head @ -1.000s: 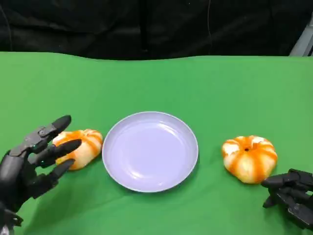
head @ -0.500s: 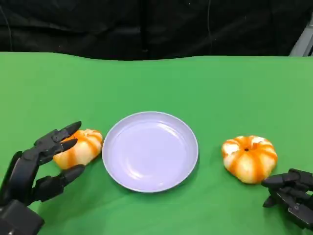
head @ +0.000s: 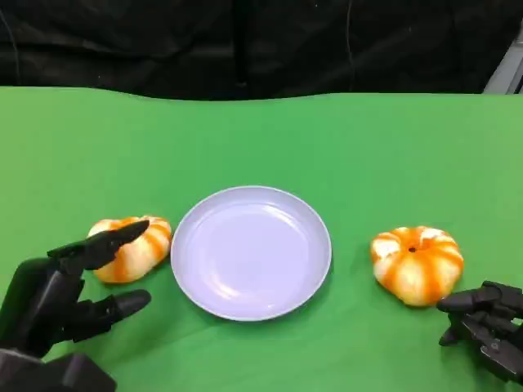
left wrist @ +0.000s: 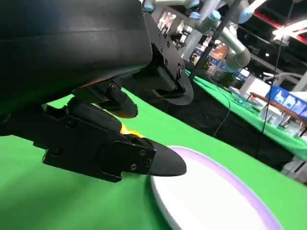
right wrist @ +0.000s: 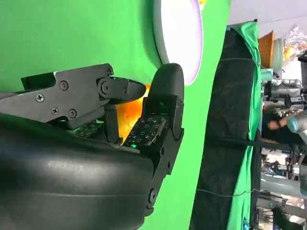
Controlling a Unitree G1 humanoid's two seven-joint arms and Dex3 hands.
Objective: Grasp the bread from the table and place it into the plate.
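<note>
The left hand (head: 69, 282) has dropped lower and turned over the last second — a second ago its fingers lay across the front of the left orange-and-white striped pumpkin-shaped bread roll (head: 131, 247); now one finger points across the top of the roll and another lies spread below it on the green cloth-covered bench (head: 261, 139). The fingers stand well apart and hold nothing; from the head view I cannot tell whether the upper fingertip touches the roll. In the left wrist view the fingers (left wrist: 158, 162) reach toward the rim of the round pale lavender plate (head: 250, 251), with a sliver of orange showing behind them.

The roll itself has not shifted: it sits at about 9 o'clock from the plate, just beside its rim. A second striped bread roll (head: 417, 264) rests at 3 o'clock, a little apart from the plate. The right hand (head: 486, 327) has stayed where it was, at roughly 5 o'clock from that roll, fingers curled loosely with nothing in them.

So the plate holds nothing and no bread is grasped. The left hand's re-posing reads as lining up for a lower, sideways grip on the left roll — the closing of the fingers is the step still to come.
</note>
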